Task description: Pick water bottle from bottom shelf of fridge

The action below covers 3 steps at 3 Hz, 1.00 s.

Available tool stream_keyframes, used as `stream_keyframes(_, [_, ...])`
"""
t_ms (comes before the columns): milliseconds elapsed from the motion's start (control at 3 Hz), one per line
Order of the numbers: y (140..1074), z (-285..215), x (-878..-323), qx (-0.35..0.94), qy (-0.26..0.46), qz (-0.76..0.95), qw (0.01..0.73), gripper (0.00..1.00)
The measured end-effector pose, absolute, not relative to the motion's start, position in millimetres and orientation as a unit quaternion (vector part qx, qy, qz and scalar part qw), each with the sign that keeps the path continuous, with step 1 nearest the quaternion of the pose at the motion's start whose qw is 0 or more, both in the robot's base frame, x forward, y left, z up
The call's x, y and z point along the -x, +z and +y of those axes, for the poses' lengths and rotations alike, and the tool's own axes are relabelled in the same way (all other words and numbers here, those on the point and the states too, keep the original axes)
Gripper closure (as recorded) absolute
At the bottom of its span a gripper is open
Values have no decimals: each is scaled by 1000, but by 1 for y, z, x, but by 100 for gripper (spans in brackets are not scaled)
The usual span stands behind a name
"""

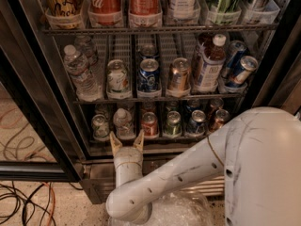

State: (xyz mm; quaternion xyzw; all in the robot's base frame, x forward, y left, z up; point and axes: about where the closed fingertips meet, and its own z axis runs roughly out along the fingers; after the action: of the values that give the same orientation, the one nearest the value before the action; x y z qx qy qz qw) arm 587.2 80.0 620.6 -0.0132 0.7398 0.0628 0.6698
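Note:
The water bottle [123, 122], small, clear and white-capped, stands second from the left on the bottom shelf [96, 149] of the fridge [28, 93]. My gripper [126, 142] is open, its two tan fingers pointing up at the shelf's front rail. It sits just below and in front of the bottle, with one finger to each side of the bottle's lane, and does not touch it. My white arm [197, 168] reaches in from the lower right.
Cans flank the bottle: a pale silver can [99, 125] to the left, a red can [149, 124] to the right, then several more. The rack above holds tall clear bottles [80, 72], cans and a brown-liquid bottle [209, 62]. Cables [23, 204] lie on the floor at left.

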Motion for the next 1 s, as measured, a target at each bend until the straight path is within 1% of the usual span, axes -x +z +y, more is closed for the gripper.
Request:
stream_keyframes(667, [640,95,-604,13,64,718,693,33])
stream_keyframes(1000, [643,99,-609,8,57,714,698,40])
